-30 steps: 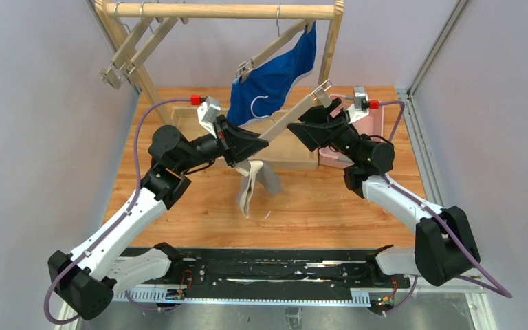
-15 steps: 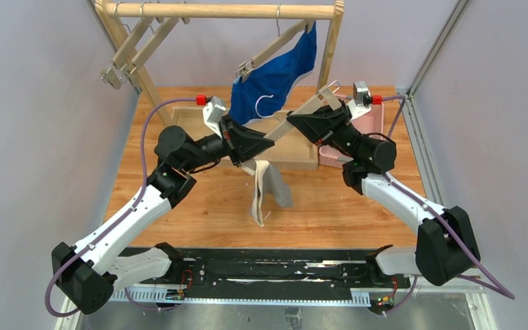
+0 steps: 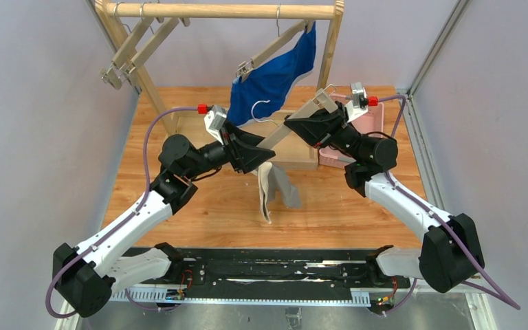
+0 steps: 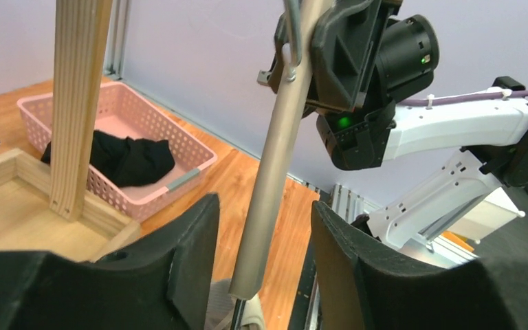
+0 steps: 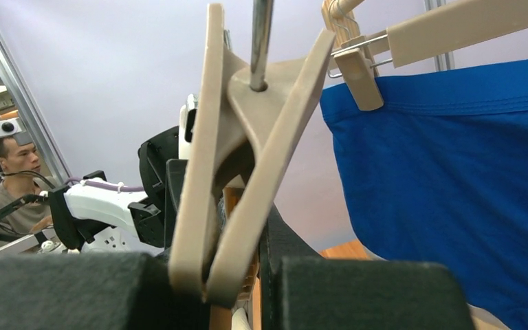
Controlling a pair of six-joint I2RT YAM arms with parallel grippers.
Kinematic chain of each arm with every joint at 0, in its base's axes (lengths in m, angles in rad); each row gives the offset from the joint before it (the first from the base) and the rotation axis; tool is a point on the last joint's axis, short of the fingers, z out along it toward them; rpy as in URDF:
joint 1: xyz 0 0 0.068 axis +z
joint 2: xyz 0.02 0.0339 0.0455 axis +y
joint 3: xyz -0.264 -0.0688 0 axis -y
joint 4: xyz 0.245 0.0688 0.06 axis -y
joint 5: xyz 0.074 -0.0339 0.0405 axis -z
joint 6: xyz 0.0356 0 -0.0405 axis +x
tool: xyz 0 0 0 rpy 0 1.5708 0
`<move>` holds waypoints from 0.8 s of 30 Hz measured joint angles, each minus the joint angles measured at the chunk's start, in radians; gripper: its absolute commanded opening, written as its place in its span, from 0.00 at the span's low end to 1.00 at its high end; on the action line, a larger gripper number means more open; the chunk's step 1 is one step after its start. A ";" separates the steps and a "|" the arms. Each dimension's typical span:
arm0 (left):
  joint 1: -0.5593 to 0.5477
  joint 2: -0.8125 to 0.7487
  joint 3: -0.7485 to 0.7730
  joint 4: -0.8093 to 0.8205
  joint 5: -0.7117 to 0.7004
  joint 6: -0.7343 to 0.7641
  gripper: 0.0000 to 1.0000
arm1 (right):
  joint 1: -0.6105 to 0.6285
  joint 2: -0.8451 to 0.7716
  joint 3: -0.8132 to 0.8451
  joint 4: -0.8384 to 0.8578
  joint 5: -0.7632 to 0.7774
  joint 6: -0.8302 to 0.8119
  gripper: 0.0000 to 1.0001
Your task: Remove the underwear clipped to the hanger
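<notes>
L gripper [image 4: 262,206] jaws apart, straddling the low arm of the wooden hanger [image 4: 275,158], gap either side. R gripper [image 5: 223,275] clamped on the hanger's middle by the hook, hanger tilted in mid-air. Grey underwear [image 3: 283,187] dangles from its low end. Further back: black underwear [image 4: 127,159] in pink basket [image 4: 179,180], blue underwear [image 3: 275,75] clipped to 2nd hanger [image 3: 275,45] on the rack [image 3: 227,10].

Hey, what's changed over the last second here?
The grey cloth briefs with the paler waistband, dangling from the pale wooden clip hanger, swung right, and the left claw shifted right with them. The right claw closed on the hanger, barely moving. The royal blue briefs stayed hanging on the wooden rack.
</notes>
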 measured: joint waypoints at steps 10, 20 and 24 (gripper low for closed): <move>-0.001 -0.111 -0.072 -0.076 -0.094 0.088 0.68 | 0.003 -0.046 0.000 -0.010 -0.024 0.001 0.01; -0.001 -0.154 -0.072 -0.100 -0.119 0.119 0.65 | 0.003 -0.080 0.000 -0.048 -0.036 -0.011 0.01; -0.001 -0.152 -0.077 -0.113 -0.092 0.117 0.65 | 0.003 -0.081 0.000 -0.058 -0.035 -0.018 0.00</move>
